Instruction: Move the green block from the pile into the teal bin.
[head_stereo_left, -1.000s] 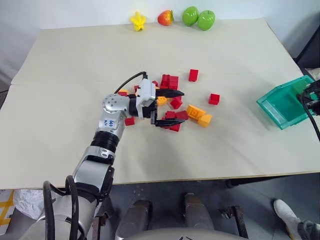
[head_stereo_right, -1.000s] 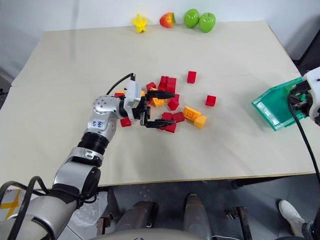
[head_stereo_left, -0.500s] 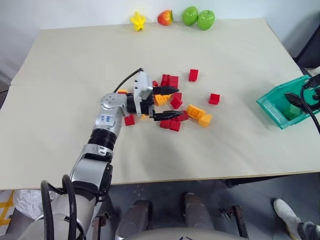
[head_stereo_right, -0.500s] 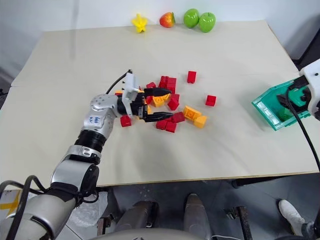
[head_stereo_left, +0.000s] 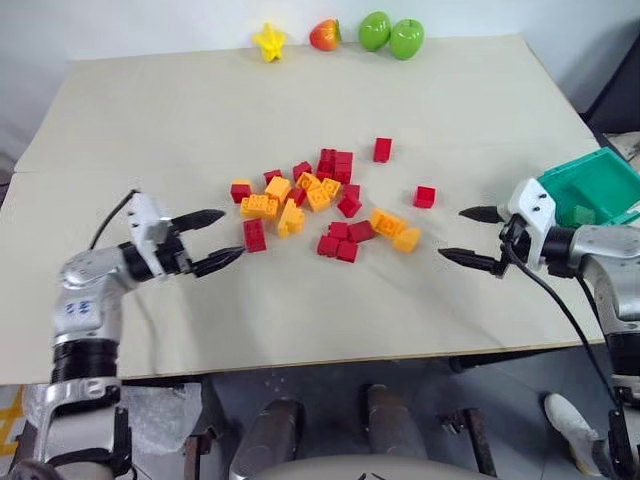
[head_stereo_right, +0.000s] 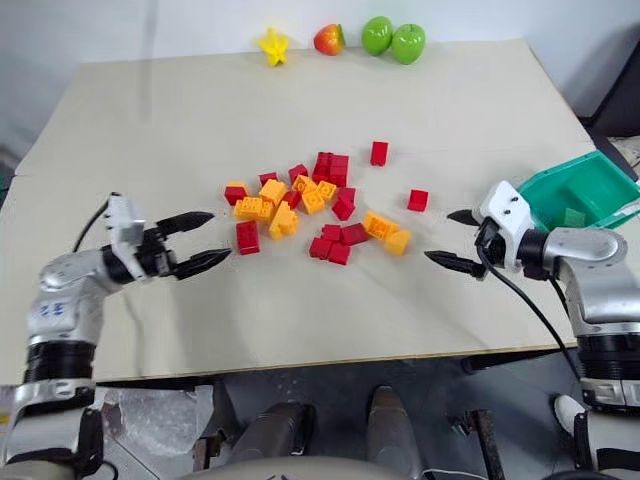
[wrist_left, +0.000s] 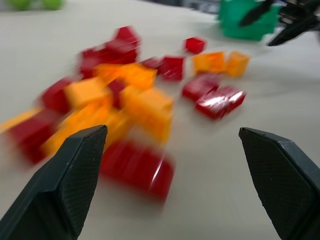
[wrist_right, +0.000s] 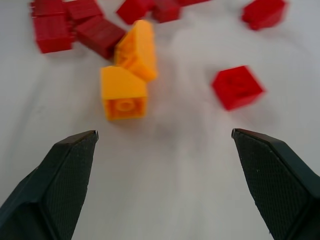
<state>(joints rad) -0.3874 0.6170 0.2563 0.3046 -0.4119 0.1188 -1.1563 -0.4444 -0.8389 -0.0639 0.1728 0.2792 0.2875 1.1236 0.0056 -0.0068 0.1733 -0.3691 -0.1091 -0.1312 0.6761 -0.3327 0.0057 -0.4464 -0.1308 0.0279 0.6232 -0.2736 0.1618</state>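
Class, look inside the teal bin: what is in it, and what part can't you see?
Inside the teal bin lies one small green block on its floor. The bin's near wall and the right gripper's white housing hide its near corner.

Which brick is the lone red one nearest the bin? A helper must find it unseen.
Start at the teal bin at the table's right edge and look left toward the pile of bricks. The single red brick lies by itself between them, touching no other brick, unlike the clustered red and orange ones.
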